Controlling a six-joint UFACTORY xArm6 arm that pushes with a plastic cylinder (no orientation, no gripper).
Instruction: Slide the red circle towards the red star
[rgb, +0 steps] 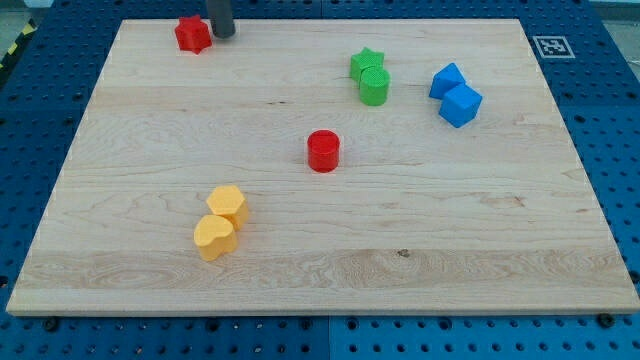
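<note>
Red circle (323, 151) sits mid-board, standing alone, well apart from other blocks. Red star (192, 34) at view's top left, near board (500, 250) edge. My tip (222, 33) is just beside the star's right side, far from the circle. No gripper/hand on this rig, only a rod, so no open/closed state to give.

Judgement: push not begun. Tip should go round to the circle's lower-right side w/o bumping the star, then push up-left along the circle-star line. Keep contact centred or the round block will slip off sideways. Path looks free; green star (367, 63), green cylinder (374, 87), blue cube, blue triangle, two yellow blocks (220, 222) all off the line.
</note>
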